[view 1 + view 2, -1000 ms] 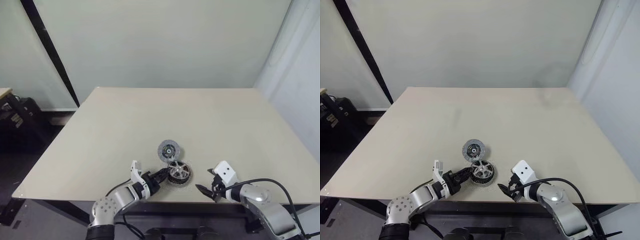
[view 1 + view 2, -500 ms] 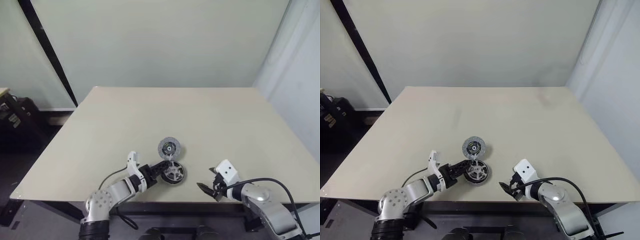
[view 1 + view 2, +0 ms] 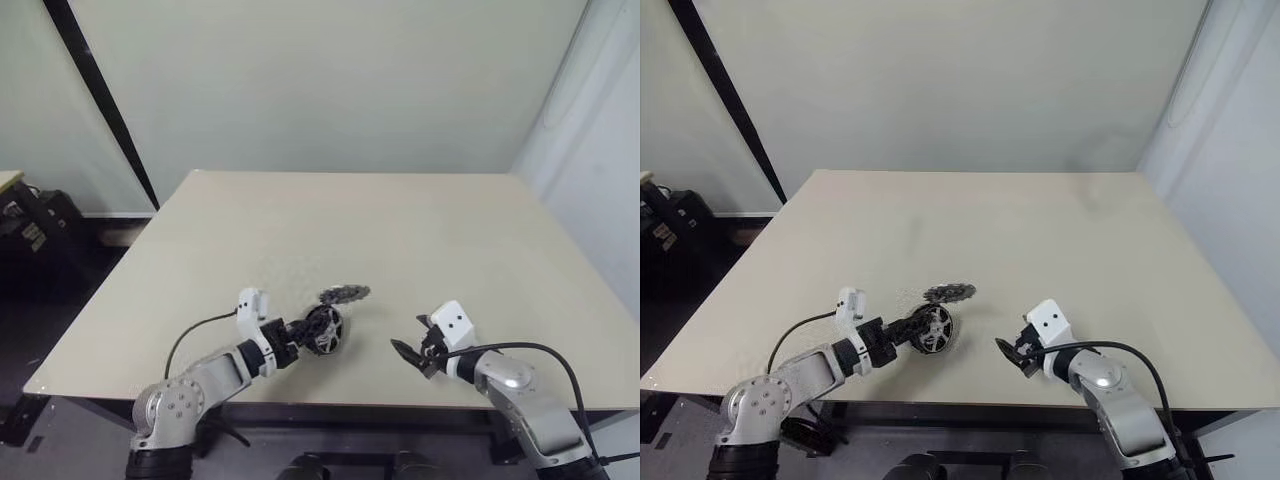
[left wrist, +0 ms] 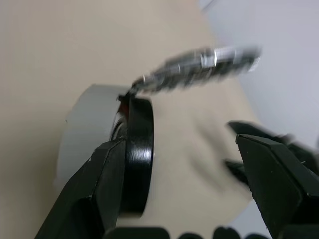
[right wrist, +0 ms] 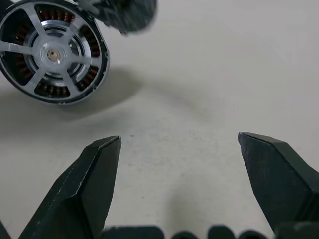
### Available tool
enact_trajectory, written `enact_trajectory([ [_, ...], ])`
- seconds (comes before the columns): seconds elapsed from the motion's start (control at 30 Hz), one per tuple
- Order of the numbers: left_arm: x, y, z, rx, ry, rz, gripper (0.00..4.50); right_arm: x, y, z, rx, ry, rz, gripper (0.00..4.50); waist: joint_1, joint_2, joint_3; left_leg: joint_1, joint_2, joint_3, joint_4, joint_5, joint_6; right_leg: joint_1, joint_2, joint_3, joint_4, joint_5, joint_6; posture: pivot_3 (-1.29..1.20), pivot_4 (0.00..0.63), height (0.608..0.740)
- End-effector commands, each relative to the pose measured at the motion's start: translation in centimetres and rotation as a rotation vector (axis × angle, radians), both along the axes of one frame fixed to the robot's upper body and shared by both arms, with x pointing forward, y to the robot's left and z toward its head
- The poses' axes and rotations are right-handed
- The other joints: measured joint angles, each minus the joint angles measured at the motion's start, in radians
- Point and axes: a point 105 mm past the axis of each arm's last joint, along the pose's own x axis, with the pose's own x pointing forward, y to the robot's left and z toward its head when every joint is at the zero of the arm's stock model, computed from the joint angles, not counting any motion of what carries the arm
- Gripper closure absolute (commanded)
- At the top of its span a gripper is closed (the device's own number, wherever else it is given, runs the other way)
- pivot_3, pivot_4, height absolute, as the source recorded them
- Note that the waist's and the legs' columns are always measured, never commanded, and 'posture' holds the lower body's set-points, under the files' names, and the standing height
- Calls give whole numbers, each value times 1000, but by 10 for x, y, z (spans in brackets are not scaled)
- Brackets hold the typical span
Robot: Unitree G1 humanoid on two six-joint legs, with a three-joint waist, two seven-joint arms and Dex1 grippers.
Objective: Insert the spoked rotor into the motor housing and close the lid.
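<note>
1. Big tan table [image 3: 430, 230], with all the parts near its front edge.
2. Left gripper [image 4: 179, 144]: fingers wide apart, holding nothing, one finger touching the cup's dark rim.
3. Right gripper [image 5: 179, 142]: fingers wide, nothing between them, a little apart from the cup.
4. Cup [image 3: 325, 330] with copper coils: tipped up on its edge.
5. Lid [image 3: 345, 294]: tilted and blurry, right at the cup's top edge.
6. Wheel [image 5: 52, 54] with spokes: sitting inside the cup.
</note>
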Motion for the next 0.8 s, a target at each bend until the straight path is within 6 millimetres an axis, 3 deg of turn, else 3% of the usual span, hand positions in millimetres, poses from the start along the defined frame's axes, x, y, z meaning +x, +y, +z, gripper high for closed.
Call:
enact_trajectory([
  [0.03,-3,-6,-4,11,4,-28,775,4,6,15,8,-58,30,402,2,0,0,0,0,0,1,0,0,0,0,0,0,0,0,0,0,740],
  [0.23,15,11,-12,-98,29,163,775,1,11,11,-4,-52,56,402,10,1,-1,0,-1,0,3,0,0,1,0,0,0,0,0,0,0,740],
  [0.43,26,29,-8,-343,86,421,775,-1,12,8,-11,-42,69,402,11,-1,-1,-2,-1,-1,4,0,0,1,0,0,0,1,2,0,0,740],
  [0.67,14,29,-7,-696,179,492,775,-3,12,3,-29,-31,83,402,11,-1,-1,-2,-1,-1,5,0,0,1,0,0,0,2,3,0,0,740],
  [0.8,5,37,-6,-793,170,492,775,-3,11,0,-36,-25,89,402,9,-1,-1,-2,-1,0,6,0,0,1,0,0,0,1,2,0,0,740],
])
